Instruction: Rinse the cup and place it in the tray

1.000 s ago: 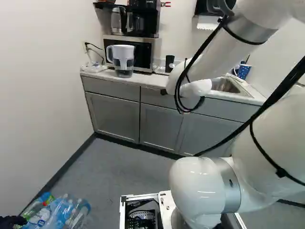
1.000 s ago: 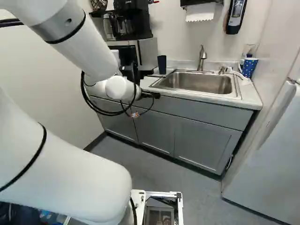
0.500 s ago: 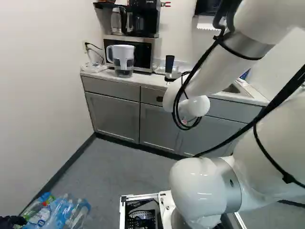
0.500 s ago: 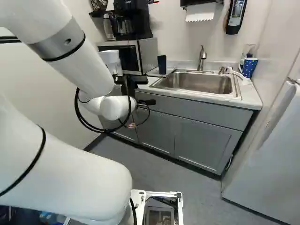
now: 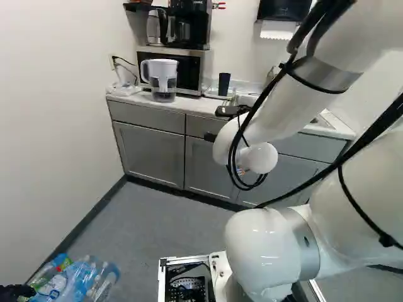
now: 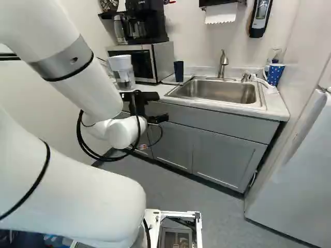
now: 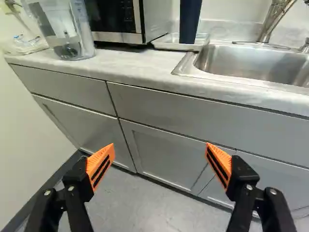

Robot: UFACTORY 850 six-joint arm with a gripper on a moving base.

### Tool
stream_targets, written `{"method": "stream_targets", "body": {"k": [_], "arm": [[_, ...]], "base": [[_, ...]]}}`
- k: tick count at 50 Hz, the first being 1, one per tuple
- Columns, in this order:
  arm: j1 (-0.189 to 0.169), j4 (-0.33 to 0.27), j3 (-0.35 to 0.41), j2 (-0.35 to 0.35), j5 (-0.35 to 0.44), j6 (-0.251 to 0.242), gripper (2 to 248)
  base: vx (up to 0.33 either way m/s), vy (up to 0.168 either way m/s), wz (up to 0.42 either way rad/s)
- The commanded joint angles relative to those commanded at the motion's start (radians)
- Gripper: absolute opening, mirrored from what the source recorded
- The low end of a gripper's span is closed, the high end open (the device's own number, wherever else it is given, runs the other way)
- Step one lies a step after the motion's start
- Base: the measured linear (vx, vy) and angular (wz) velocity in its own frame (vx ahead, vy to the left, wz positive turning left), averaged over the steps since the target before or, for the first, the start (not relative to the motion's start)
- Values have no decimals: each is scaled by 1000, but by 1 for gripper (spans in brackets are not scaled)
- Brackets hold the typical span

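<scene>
In the right base view my gripper (image 6: 158, 119) shows partly as a dark piece past the wrist, low before the counter. Seen from the wrist, the gripper (image 7: 159, 163) stands wide open, its orange pads far apart with only cabinet doors and floor beyond. The dark blue cup (image 7: 189, 21) is upright on the white tray (image 7: 169, 42), ahead of the fingers and well beyond them. That same cup (image 6: 178, 71) stands between microwave and sink in the right base view. The steel sink (image 6: 220, 91) lies beside the tray, under a faucet (image 6: 223, 64).
A water pitcher (image 5: 164, 80) stands on the counter before the microwave (image 6: 139, 62). A blue dotted cup (image 6: 275, 74) is at the sink's far corner. The counter's front edge (image 7: 145, 82) lies ahead of the gripper. Bottles (image 5: 82, 280) lie on the floor at the left.
My forearm and wrist have come down and, in the right base view, shifted left, uncovering the pitcher there. The base, the cup and the tray have stayed put.
</scene>
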Motion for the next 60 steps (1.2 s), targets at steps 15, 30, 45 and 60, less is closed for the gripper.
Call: {"method": "stream_targets", "body": {"k": [15, 30, 45, 60], "arm": [[12, 0, 38, 4, 58, 0, 247], [19, 0, 58, 7, 90, 0, 247], [20, 0, 63, 8, 98, 0, 247], [20, 0, 63, 8, 98, 0, 247]], "base": [[0, 0, 0], [0, 0, 0], [0, 0, 0], [0, 0, 0]]}}
